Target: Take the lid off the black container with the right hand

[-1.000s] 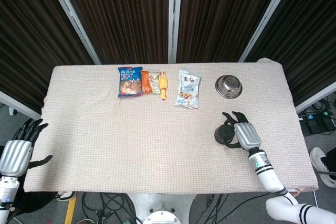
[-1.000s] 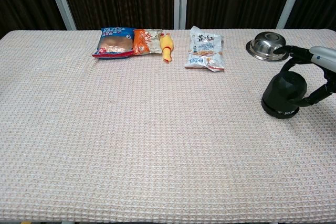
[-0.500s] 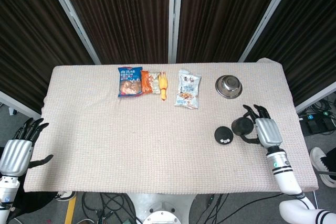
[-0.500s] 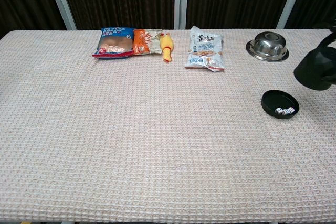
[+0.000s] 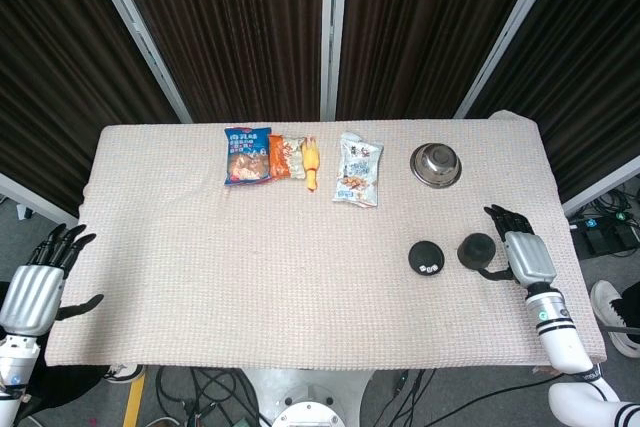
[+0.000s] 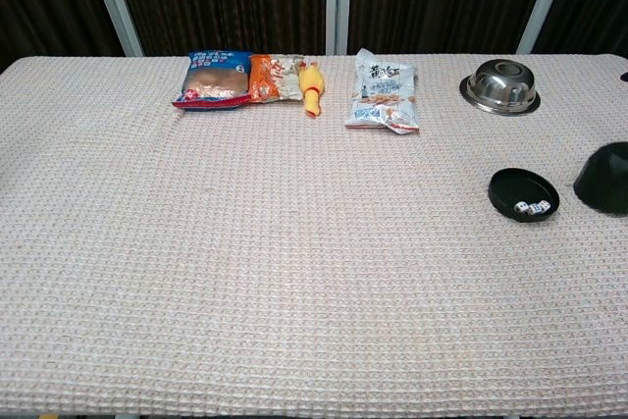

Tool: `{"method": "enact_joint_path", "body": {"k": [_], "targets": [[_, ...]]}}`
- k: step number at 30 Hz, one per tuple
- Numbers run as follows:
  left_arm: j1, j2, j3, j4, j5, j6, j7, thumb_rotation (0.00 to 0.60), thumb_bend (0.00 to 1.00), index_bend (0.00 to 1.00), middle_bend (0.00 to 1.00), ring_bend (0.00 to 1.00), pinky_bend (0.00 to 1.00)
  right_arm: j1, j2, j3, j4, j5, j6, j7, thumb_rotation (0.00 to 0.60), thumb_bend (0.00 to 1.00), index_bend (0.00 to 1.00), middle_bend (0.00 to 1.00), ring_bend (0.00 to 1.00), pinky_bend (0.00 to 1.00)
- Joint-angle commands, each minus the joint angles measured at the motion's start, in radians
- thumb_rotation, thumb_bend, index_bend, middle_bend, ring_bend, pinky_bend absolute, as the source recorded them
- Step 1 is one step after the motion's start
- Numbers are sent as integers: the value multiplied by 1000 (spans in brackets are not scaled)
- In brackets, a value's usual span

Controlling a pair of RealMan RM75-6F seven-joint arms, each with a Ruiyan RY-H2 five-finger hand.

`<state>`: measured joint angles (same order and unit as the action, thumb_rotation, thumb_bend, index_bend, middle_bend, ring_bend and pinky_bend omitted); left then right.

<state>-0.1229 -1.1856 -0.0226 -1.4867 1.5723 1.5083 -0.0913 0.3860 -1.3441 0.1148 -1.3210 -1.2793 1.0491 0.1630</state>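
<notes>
The black container (image 5: 427, 256) stands open on the table's right side, with small white dice inside (image 6: 533, 208). Its black lid (image 5: 476, 250) rests on the cloth just right of it, cut off by the frame edge in the chest view (image 6: 605, 180). My right hand (image 5: 524, 256) is against the lid's right side, thumb curled under its near edge and fingers pointing away from me. My left hand (image 5: 33, 290) hangs off the table's left front corner, fingers apart and holding nothing.
A steel bowl (image 5: 436, 164) sits behind the container. Along the far side lie a white snack bag (image 5: 359, 169), a yellow rubber chicken (image 5: 311, 163), an orange packet (image 5: 286, 157) and a blue packet (image 5: 247, 154). The table's right edge (image 5: 572, 247) is close to my right hand.
My right hand lifted the lid off the container, carried it right and lowered it onto the cloth. The dice inside came into view. The left hand stayed put.
</notes>
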Motion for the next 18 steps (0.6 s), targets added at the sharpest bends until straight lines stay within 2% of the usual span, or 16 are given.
{"method": "enact_joint_path", "body": {"k": [1, 3, 7, 9, 14, 18], "targets": [[0, 0, 0, 0, 1, 1, -1, 600, 86, 151, 83, 0, 175, -9, 22, 5, -27, -13, 26, 2, 600, 0, 0, 0, 0, 0], [0, 1, 0, -1, 2, 3, 0, 600, 86, 151, 83, 0, 175, -16, 42, 5, -52, -29, 48, 7, 600, 0, 0, 0, 0, 0], [1, 5, -3, -9, 1, 7, 3, 600, 86, 151, 83, 0, 175, -48, 100, -16, -114, -138, 157, 14, 600, 0, 0, 0, 0, 0], [1, 7, -6, -15, 1, 10, 5, 600, 86, 151, 83, 0, 175, -69, 125, -26, -139, -176, 217, -40, 600, 0, 0, 0, 0, 0], [-1, 10, -13, -19, 0, 16, 8, 600, 86, 151, 83, 0, 175, -136, 158, -44, -200, -195, 344, -314, 600, 0, 0, 0, 0, 0], [-2, 9, -13, -21, 4, 20, 13, 600, 86, 151, 83, 0, 174, -168, 156, -57, -227, -197, 379, -354, 600, 0, 0, 0, 0, 0]]}}
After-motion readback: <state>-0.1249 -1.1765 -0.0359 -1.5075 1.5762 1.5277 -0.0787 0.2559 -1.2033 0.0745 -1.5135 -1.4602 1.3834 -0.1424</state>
